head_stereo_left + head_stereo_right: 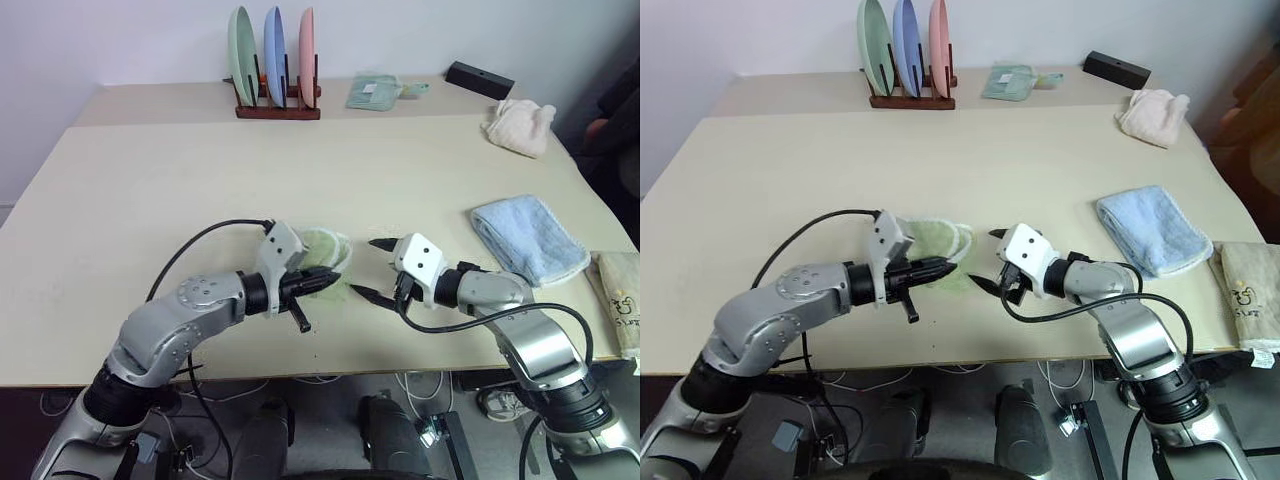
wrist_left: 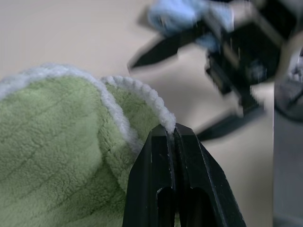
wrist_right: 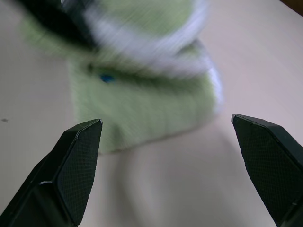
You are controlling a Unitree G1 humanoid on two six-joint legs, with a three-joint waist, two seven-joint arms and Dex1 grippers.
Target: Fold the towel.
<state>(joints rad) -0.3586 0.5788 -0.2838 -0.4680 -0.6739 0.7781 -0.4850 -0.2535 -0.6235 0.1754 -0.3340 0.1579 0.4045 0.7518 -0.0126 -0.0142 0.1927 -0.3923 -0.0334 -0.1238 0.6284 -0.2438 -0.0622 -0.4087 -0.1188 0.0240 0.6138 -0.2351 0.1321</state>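
Near the front edge of the surface (image 1: pixel 150 200), between the two arms, lies the towel (image 1: pixel 325 250): light green terry cloth, plush and ribbed, with a nubby whitish trim, doubled into a rounded mound. A small blue mark shows on it in the right wrist view. The left claw (image 2: pixel 174 137) is pinched tight on the trimmed edge, lifting that part off the surface. The right claw (image 1: pixel 375 268) stands just beside the towel with its black, pointed fingers (image 3: pixel 78 156) spread wide, holding nothing. The surface is smooth, matte beige. Farther right lies a folded light blue towel (image 1: pixel 528 238), fluffy, and a beige cloth (image 1: pixel 1245 295) with a small printed figure; its writing is too small to read.
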